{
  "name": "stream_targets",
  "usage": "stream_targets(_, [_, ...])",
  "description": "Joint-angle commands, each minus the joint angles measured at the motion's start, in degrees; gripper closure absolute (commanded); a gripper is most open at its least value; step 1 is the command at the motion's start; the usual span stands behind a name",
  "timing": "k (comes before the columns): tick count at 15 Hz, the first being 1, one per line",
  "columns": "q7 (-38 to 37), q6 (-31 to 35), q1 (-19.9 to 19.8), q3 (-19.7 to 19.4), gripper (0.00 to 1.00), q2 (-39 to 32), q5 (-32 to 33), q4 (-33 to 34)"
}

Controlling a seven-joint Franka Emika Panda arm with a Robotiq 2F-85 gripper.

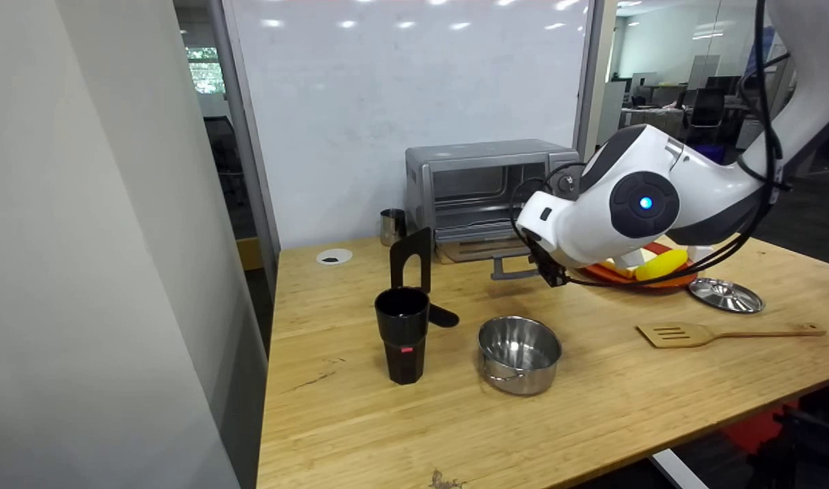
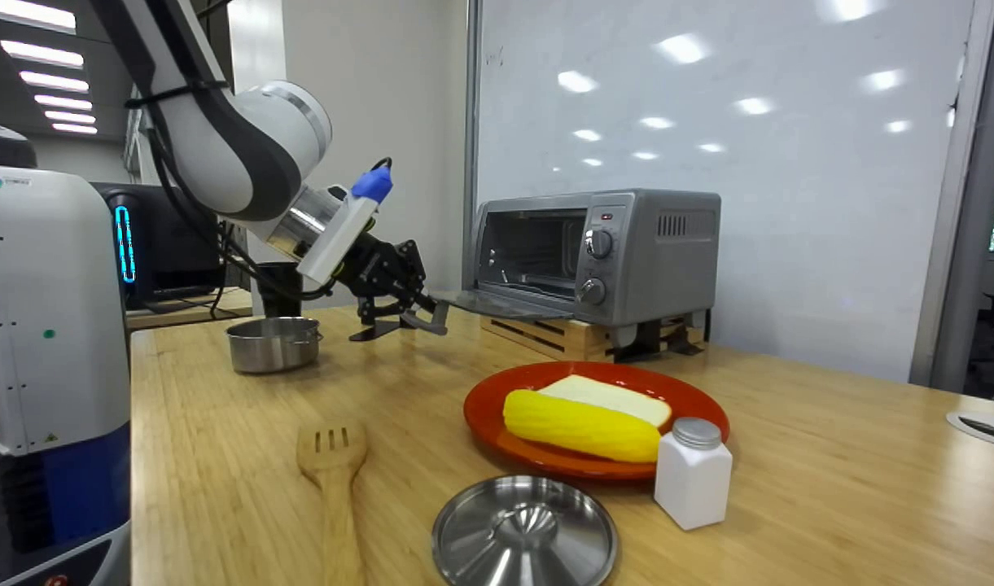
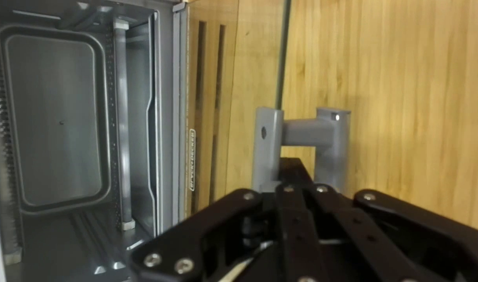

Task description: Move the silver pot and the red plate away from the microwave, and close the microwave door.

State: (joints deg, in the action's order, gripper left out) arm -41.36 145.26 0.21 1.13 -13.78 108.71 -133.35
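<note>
Currently the gripper [image 3: 295, 170] is closed, tip in the gap between the lowered microwave door [image 2: 505, 306] and its handle bar [image 3: 332, 156] — contact unclear. Silver pot [image 1: 528, 382] stands on the desk [image 1: 387, 435], apart from the door, toward the edge opposite the whiteboard [image 1: 400, 88]; red plate [image 2: 486, 417] lies near the microwave [image 2: 672, 260] — closer than the pot to the whiteboard-side edge.

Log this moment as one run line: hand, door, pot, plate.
hand: shut, at handle | microwave door: open, folded down | silver pot: on table | red plate: on table | pending: closing microwave door
</note>
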Motion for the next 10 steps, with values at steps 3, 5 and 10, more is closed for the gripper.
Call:
stream_targets(3, [3.4,7.0,-3.4,-0.8,1.00,7.9,-4.2,-1.1])
stream_targets(5, [6.0,11.3,-4.6,-2.1,1.00,9.0,-7.9,-0.6])
stream_targets(10, [17.8,20.4,-6.8,-5.3,1.00,10.0,-21.1,-0.4])
